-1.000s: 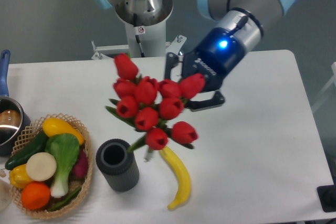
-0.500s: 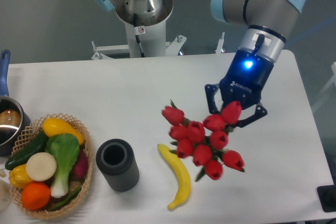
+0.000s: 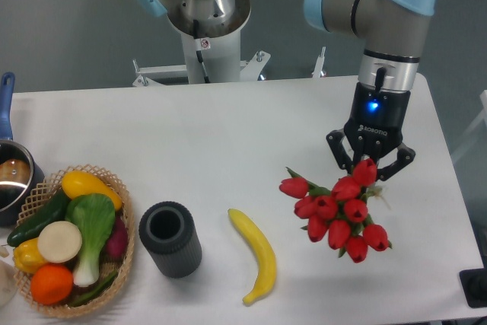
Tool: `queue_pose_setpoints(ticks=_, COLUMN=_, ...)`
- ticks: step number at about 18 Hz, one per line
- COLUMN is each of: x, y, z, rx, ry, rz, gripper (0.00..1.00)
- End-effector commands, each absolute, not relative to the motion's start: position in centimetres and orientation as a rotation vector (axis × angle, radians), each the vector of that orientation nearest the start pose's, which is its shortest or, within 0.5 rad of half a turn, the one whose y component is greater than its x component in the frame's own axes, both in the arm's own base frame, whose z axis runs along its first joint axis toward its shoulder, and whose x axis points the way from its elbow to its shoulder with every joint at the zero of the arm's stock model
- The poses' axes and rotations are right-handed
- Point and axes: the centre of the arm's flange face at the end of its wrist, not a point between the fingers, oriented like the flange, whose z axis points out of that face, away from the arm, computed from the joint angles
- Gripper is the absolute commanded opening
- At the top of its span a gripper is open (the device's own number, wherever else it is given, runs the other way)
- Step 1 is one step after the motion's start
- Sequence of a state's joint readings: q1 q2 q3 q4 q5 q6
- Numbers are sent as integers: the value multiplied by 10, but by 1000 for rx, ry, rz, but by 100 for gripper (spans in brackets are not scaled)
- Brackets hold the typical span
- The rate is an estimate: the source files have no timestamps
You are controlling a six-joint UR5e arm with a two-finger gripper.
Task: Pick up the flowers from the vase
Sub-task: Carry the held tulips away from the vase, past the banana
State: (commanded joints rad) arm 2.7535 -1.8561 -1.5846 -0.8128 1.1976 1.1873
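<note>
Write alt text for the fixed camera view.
A robot arm's tool holds a bunch of red tulips above the white table's right side. The empty dark grey ribbed vase stands left, beside a yellow banana and a wicker basket of vegetables.

- flowers (image 3: 338, 211): red buds w/ green leaves
- vase (image 3: 170, 239), left of flowers: dark grey, ribbed
- banana (image 3: 256, 253), btwn vase & flowers: yellow
- table (image 3: 228, 142): white
- gripper (image 3: 370, 167), above flowers: black, blue light

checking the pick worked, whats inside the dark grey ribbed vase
The dark grey ribbed vase shows only a dark, open mouth, with no stems in it; its bottom is too shadowed to see. The red tulip bunch hangs in the gripper at right.
</note>
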Motion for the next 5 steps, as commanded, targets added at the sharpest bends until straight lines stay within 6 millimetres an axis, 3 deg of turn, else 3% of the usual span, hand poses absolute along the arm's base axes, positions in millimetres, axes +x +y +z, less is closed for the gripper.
queue_pose_setpoints(ticks=5, x=-511, y=391, z=384, rx=-2741, ry=101, rz=372, gripper=0)
